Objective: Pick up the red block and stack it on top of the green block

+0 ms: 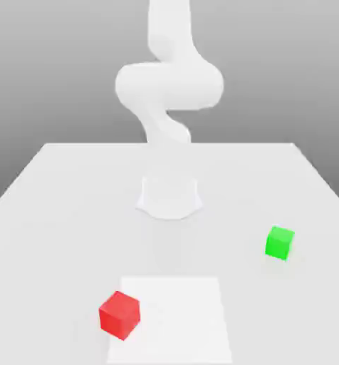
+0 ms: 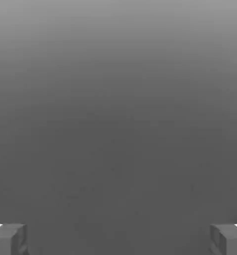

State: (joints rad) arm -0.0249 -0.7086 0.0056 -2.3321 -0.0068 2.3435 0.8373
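The gripper [image 2: 118, 239] stands wide, its 2 fingertips [image 2: 8, 238] far apart, holding nothing. Clear of it on the table [image 1: 51, 199], the red block [image 1: 120, 314] sits corner-forward, no long axis, well apart from the green block [image 1: 280, 242].

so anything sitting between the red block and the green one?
Nothing visible. The red block and green block sit apart on the table with bare surface between them; the arm's base stands further back.

Exterior view: elevated, facing arm [image 1: 169, 93] across table [image 1: 58, 185]. Hand view: behind pincer [image 2: 118, 239], facing grey backdrop.
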